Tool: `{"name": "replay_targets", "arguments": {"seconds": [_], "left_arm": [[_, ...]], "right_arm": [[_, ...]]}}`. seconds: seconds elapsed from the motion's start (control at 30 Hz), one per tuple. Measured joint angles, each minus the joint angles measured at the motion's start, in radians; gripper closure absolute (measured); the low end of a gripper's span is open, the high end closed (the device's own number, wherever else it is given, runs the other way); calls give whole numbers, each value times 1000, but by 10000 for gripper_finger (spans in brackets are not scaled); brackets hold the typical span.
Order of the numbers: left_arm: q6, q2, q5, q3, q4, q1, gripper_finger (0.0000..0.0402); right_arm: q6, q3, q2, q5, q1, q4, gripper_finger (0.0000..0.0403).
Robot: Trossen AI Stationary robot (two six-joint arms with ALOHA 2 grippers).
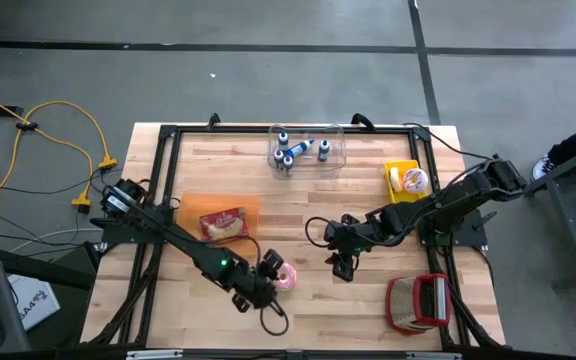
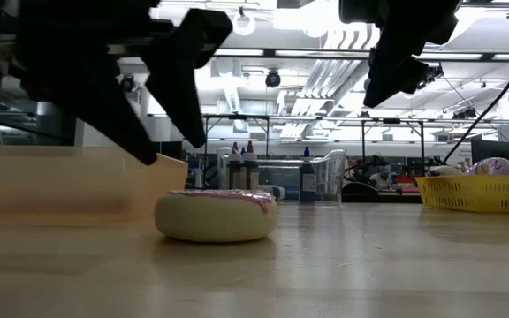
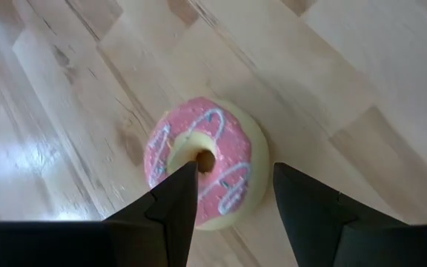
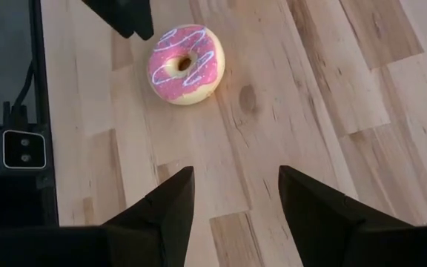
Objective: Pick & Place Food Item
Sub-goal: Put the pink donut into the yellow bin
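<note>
Pink-iced donut lies on wood (untouched); left end effector hovers above, released.

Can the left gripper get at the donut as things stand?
Probably yes. The left gripper hangs open just above the donut, which lies alone on bare table; the right gripper waits off to the side.

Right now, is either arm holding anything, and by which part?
Nothing is held. The left gripper hangs open over the donut; the right gripper is open and empty.
</note>
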Motion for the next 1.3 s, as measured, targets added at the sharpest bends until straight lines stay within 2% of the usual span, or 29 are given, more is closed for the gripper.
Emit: {"name": "replay_targets", "arguments": {"seconds": [0.3,0.53,0.73,0.93,1.3], "left_arm": [[23,0,109,0,25,35,234],[65,0,122,0,38,60,234],[70,42,198,1,66,87,234],[101,74,174,1,72,83,234],[44,112,202,2,52,106,234]], "right_arm": [[15,0,0,39,43,0,220],[27,0,0,48,71,0,220],[28,0,0,71,91,0,220],[38,0,0,71,102,0,220],[50,0,-1,71,102,4,220]]}}
